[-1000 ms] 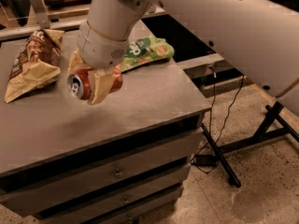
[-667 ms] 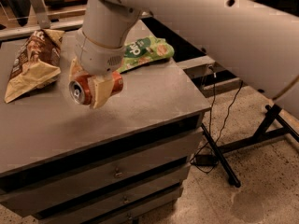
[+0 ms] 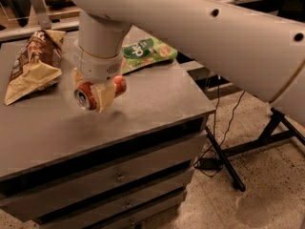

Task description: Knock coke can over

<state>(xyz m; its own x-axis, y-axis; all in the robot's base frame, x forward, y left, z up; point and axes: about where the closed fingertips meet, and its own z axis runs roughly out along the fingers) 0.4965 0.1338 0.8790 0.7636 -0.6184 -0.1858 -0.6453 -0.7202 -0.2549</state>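
**A:** Pincer clenched on the coke can, over the grey surface, near its middle. The can lies sideways in the grip, silver top toward 8 o'clock, red body toward 2 o'clock.

**B:** Change over the last second?

**A:** Small. The can has sunk a little toward the surface. The arm has swung further across the top of the view. Can orientation unchanged, it was already horizontal.

**B:** Touching down?

**A:** Cannot tell. A soft shadow sits just below it at 6 o'clock, so I judge it close, perhaps not resting.

**B:** Neighbours?

**A:** Brown and tan chip bag at 10 o'clock, green snack bag at 1 o'clock. Both are apart from the can and have not shifted.

**B:** Meaning for the task?

**A:** The can is tipped but not yet lying free. Judgement: late stage. What is left is to lay it down and let go. Risk: once freed it may roll toward the front edge at 6 o'clock.
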